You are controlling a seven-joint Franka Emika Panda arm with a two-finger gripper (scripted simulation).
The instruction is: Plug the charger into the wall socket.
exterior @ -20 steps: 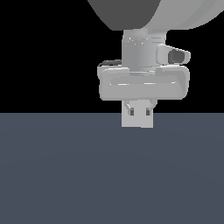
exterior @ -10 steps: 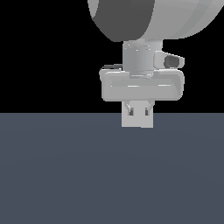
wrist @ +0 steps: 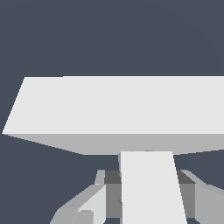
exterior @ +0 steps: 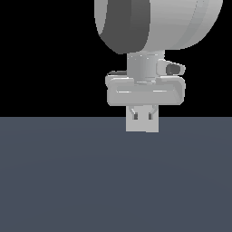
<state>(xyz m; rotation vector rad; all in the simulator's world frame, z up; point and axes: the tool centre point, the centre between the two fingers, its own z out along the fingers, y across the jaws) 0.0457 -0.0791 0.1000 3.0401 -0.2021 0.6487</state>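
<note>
Charger (wrist: pixel 151 183) is seen in the wrist view as a narrow off-white block held lengthwise in the gripper (exterior: pixel 142 113), with grey finger parts close against both of its long sides. The pincer is thus judged to be closed narrowly on the block. The charger's far end is met by the socket (wrist: pixel 122 105), a broad pale slab standing across its path. The two appear to touch, though the prongs are hidden and it cannot be told whether they are in. A faint yellowish speck is seen right at the joint.

In the exterior view only a small pale square is seen under the gripper body, low over the dark floor (exterior: pixel 68 181). Which part of it is charger and which is socket cannot be made out.

The block is judged to be light, rigid and smooth-sided, so it can twist or slip back between the pads if pushed off-axis. It is best held on its two flat long sides, near the middle, with the prong end left free. The prongs are thin, so a straight, square push is called for.
</note>
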